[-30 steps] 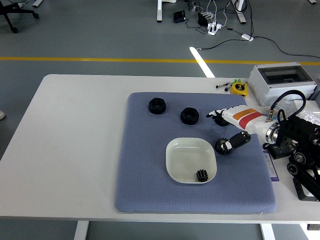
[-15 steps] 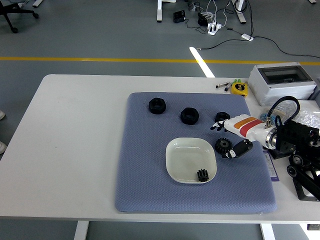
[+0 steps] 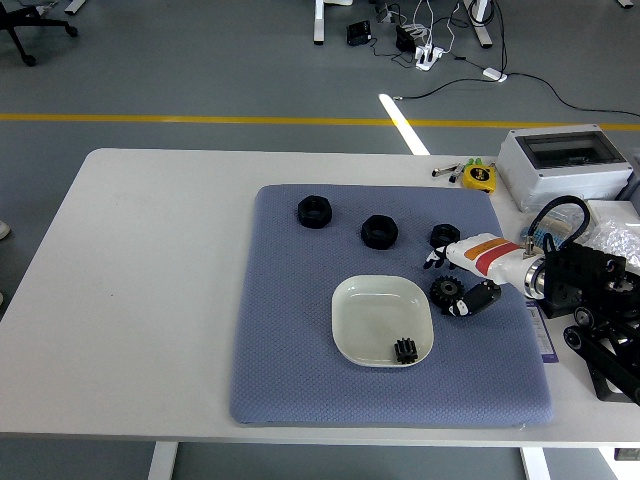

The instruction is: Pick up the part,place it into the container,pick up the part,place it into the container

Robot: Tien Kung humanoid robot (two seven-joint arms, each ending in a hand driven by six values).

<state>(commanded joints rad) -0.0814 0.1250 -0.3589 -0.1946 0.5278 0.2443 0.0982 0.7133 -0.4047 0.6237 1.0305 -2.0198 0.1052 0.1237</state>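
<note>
A black gear (image 3: 445, 291) is touched, not gripped, by the loosely spread robot hand (image 3: 462, 280). Another small gear (image 3: 404, 350) is held in the white dish (image 3: 381, 320).

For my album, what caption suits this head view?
Robot's right hand closes around a black gear beside a white dish already holding one gear, on a blue mat.

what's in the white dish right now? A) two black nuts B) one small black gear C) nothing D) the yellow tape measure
B: one small black gear sits at the near right inside the white dish; the other black parts lie outside it on the blue mat.
</note>
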